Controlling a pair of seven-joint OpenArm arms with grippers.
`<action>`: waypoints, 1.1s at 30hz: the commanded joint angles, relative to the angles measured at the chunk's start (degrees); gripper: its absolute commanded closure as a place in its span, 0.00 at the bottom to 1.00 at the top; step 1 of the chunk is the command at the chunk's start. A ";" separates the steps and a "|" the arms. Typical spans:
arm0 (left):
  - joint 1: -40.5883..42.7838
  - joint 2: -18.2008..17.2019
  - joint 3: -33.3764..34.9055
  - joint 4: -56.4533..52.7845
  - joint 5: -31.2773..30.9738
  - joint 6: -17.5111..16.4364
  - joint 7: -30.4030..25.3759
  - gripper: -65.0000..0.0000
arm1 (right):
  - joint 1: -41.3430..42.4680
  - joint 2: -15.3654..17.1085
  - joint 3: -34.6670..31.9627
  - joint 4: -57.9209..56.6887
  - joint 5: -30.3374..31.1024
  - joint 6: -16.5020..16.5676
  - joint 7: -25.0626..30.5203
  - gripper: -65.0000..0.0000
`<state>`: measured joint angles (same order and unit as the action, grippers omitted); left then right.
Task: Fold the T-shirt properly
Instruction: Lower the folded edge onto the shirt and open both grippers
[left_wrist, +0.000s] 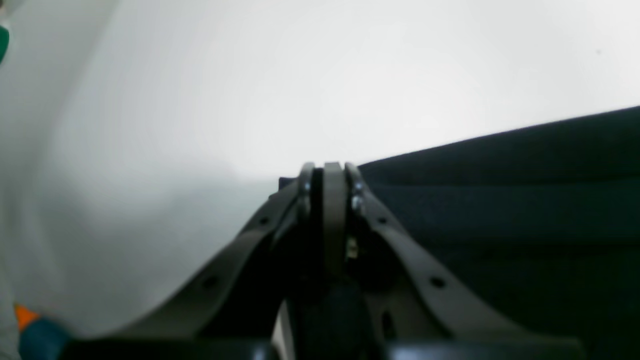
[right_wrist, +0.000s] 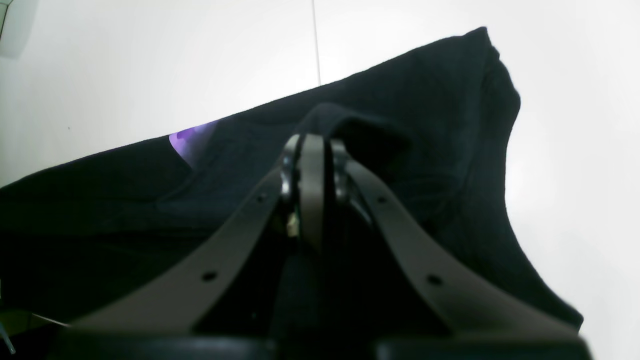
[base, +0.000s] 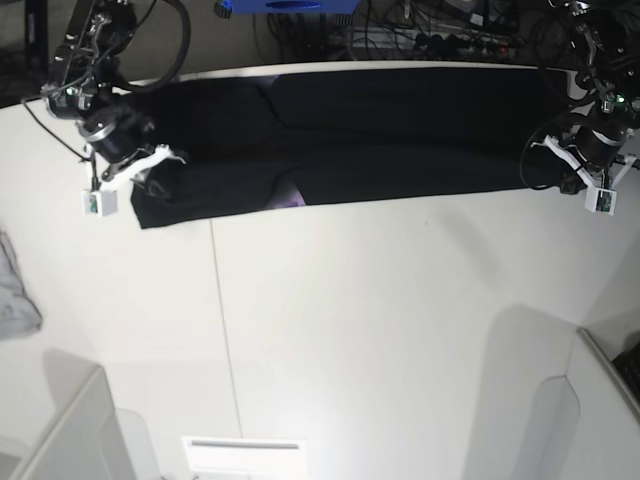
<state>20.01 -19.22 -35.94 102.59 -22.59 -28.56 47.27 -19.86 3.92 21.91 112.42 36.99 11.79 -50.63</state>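
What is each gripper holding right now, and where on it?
Both hold the T-shirt: the right gripper pinches a raised fold near one end, the left gripper its edge at the other end.

Bright, even light floods the white desk (base: 380, 320), which glares almost to blank in both wrist views. In the base view soft grey shadows fall near the desk's near corners, and a hot spot of glare sits at the near edge. The black T-shirt (base: 400, 150) swallows light: its folds barely show, and only a purple patch reads clearly. The left wrist view is soft and hazy, with the left pincer (left_wrist: 332, 172) blurred close to the lens. Both wrist views bend at their edges, and their lower borders fall into darkness.
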 joint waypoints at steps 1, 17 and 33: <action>-0.27 -1.04 -0.58 0.93 -0.49 0.20 -1.16 1.00 | 0.38 0.69 0.29 1.12 0.50 0.21 1.18 1.00; 5.62 -1.04 -0.58 3.13 -0.58 0.12 -1.24 1.00 | -3.48 0.25 3.45 2.00 0.77 0.30 1.27 1.00; 8.78 -0.95 3.11 -1.00 -0.14 0.20 -1.42 1.00 | -4.89 0.25 3.19 -2.49 0.59 0.30 1.71 1.00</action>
<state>28.56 -19.11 -32.40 101.01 -22.59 -28.56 46.65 -24.97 3.75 25.02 109.10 36.99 11.81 -50.15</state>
